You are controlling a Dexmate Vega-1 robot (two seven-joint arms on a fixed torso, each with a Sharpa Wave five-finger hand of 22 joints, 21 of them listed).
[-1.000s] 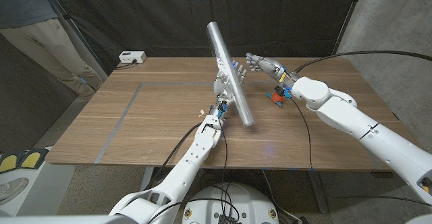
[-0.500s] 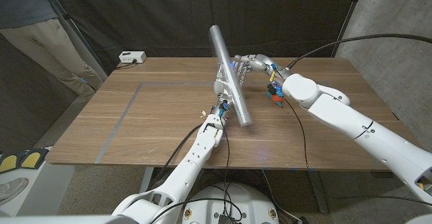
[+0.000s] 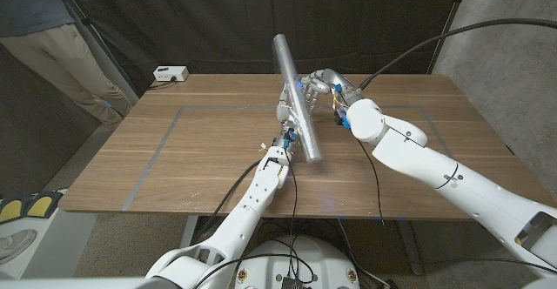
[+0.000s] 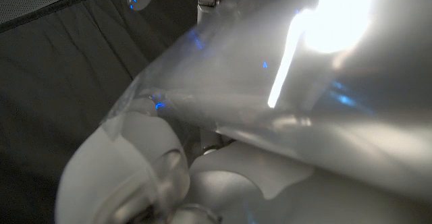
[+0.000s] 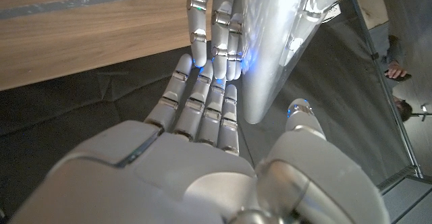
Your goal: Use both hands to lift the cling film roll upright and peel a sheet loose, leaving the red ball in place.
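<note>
Cling film roll (image 3: 296, 97) steeper in left hand (image 3: 288, 115), right hand (image 3: 324, 84) now closer.

White box (image 3: 171, 74) sitting at tabletop (image 3: 200, 167) far left corner. Grey tape lines (image 3: 160, 145) crossing tabletop. Person (image 3: 52, 45) standing behind, left.

Black curtain (image 3: 218, 19) behind wooden table (image 3: 191, 150); grey wall (image 3: 513, 36) at right; white power strip (image 3: 170, 74) on far table edge.
</note>
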